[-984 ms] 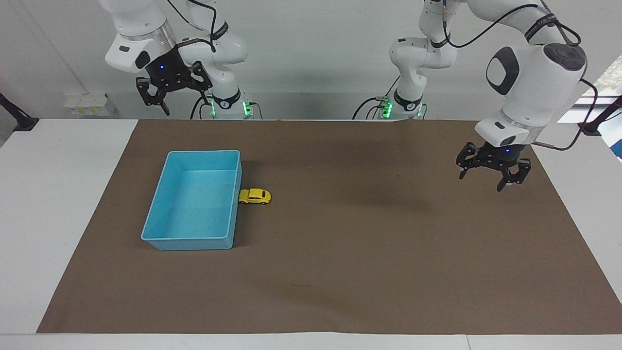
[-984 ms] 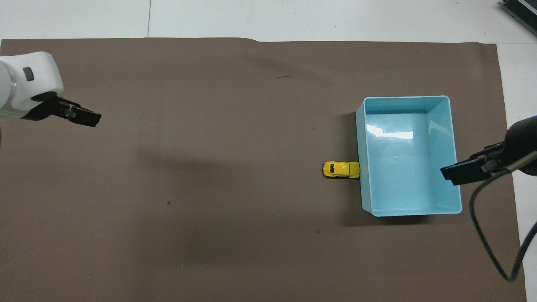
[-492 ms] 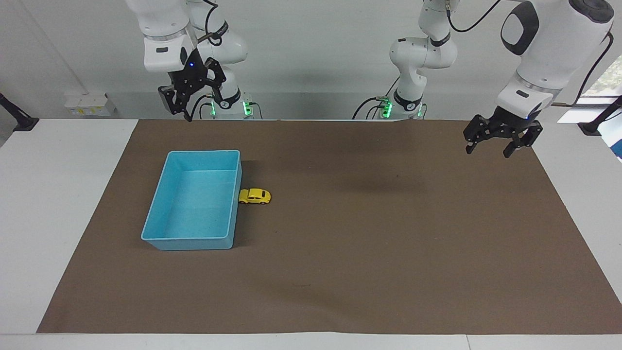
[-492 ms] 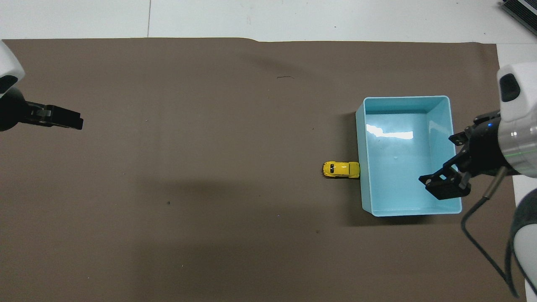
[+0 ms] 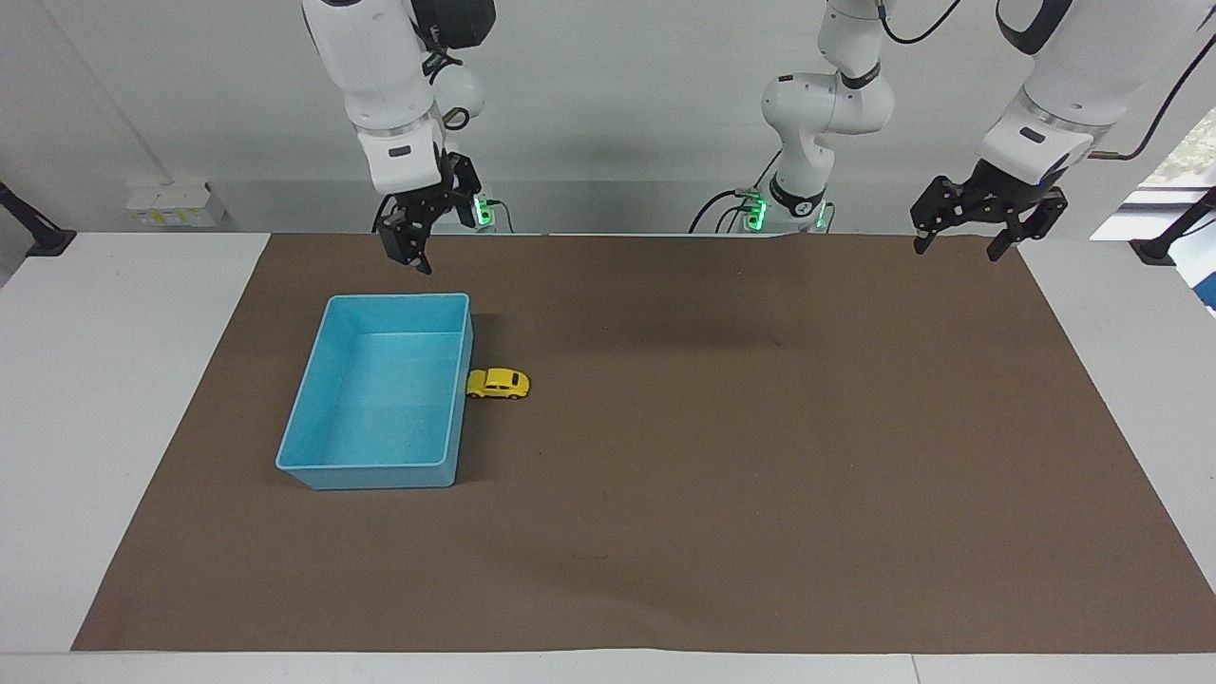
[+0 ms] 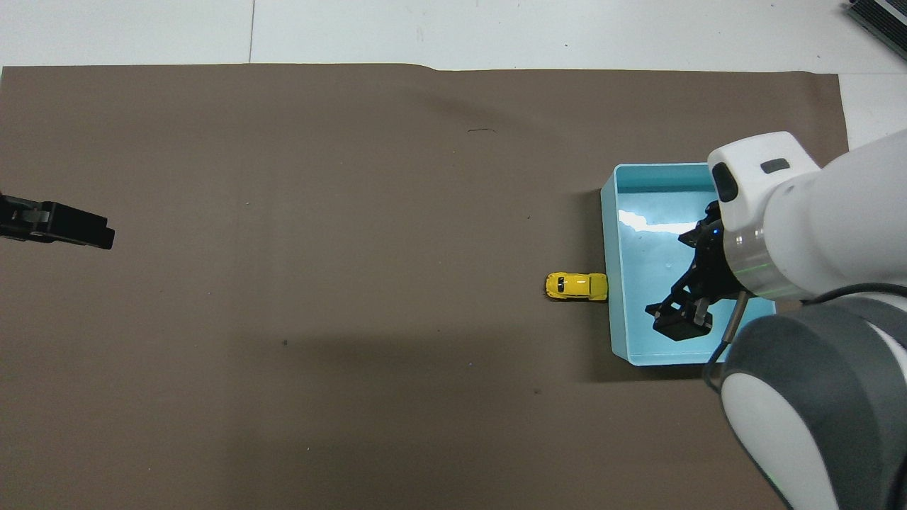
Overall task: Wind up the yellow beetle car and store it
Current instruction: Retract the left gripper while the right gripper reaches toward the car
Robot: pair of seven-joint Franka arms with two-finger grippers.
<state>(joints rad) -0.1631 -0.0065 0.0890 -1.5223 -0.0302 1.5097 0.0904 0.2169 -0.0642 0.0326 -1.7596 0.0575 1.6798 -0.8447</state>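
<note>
The yellow beetle car [image 5: 498, 384] [image 6: 576, 286] sits on its wheels on the brown mat [image 5: 722, 456] [image 6: 340, 283] that covers the surface, one end touching the outside of a long wall of the light blue bin [image 5: 323, 418] [image 6: 611, 269], on the side of the bin that faces the left arm's end of the surface. It lies about midway along that wall, its length at right angles to it. The bin holds nothing.

The right gripper [image 5: 410, 249] [image 6: 679, 322] hangs in the air, pointing down, with its fingers released and nothing between them. In the facing view it is raised above the edge of the bin nearest the robots; in the overhead view it covers the inside of the bin near the wall beside the car. It touches neither bin nor car.

The left gripper [image 5: 959, 239] [image 6: 64, 228] is well apart from the bin, raised over the middle of the mat's edge at the left arm's end of the surface. Its fingers are spread and it carries nothing.
</note>
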